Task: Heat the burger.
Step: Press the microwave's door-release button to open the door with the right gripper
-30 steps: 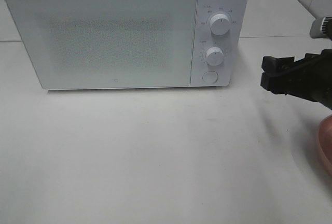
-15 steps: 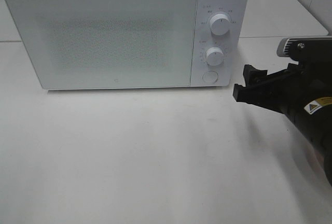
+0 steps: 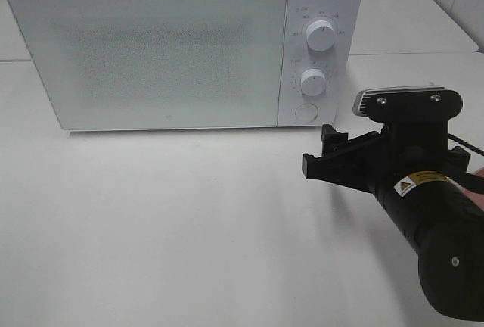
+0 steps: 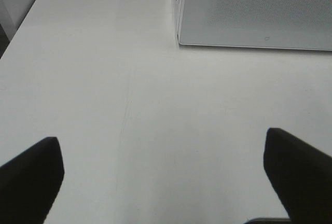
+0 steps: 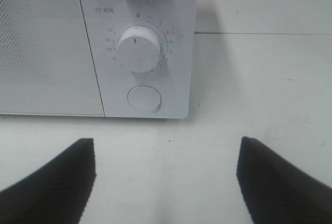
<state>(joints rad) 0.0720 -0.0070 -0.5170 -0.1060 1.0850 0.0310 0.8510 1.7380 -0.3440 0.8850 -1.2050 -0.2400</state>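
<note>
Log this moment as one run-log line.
microwave: door shut | right pincer: open, empty, facing round button | left pincer: open, empty | burger: not in view

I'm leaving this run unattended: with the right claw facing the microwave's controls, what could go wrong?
1. The right claw is open wide; if it goes for the round button, a finger might nudge the timer knob just above.
2. The microwave door is shut, and the left claw faces its front corner; a swinging door may hit it.
</note>
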